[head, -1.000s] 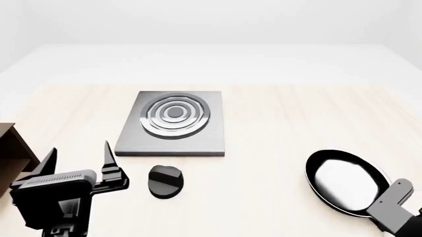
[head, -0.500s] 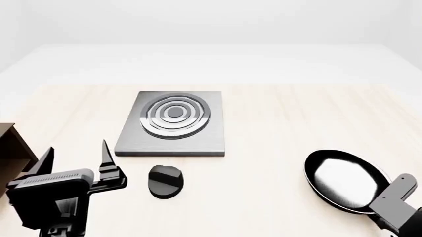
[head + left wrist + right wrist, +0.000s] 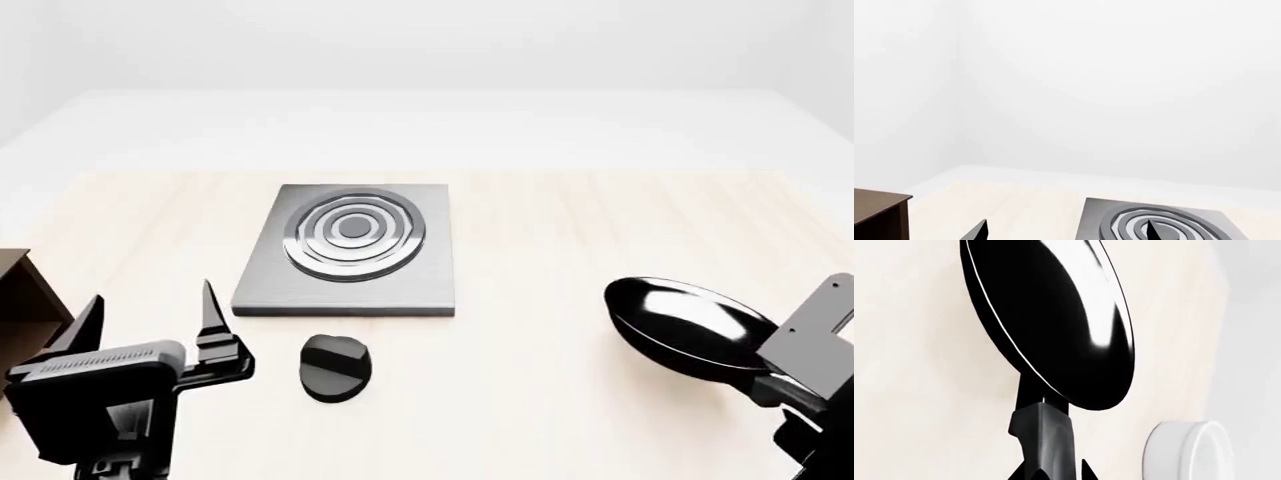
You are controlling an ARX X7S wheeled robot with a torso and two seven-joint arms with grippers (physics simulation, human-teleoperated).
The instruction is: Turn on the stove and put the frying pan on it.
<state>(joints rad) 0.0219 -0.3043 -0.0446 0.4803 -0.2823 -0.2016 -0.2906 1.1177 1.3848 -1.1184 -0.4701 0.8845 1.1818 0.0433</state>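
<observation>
The left wrist view showed the grey stove (image 3: 1157, 222) on the pale counter (image 3: 1027, 210), a brown shelf (image 3: 877, 217) off to one side. From the head view, the left tool (image 3: 147, 318) hung with its fingers spread wide near the black knob (image 3: 334, 366), while the right tool (image 3: 787, 385) gripped the handle of the frying pan (image 3: 683, 325), tilted and empty, well apart from the stove (image 3: 350, 250). The right wrist view showed the frying pan (image 3: 1054, 325) tipped above the counter (image 3: 921, 365), nothing in it, a white bowl (image 3: 1191, 450) nearby.

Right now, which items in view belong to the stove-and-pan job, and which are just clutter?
Job:
stove plate
stove knob
frying pan, handle in right gripper
left gripper, open near the knob

Clutter:
brown wooden shelf
white bowl
</observation>
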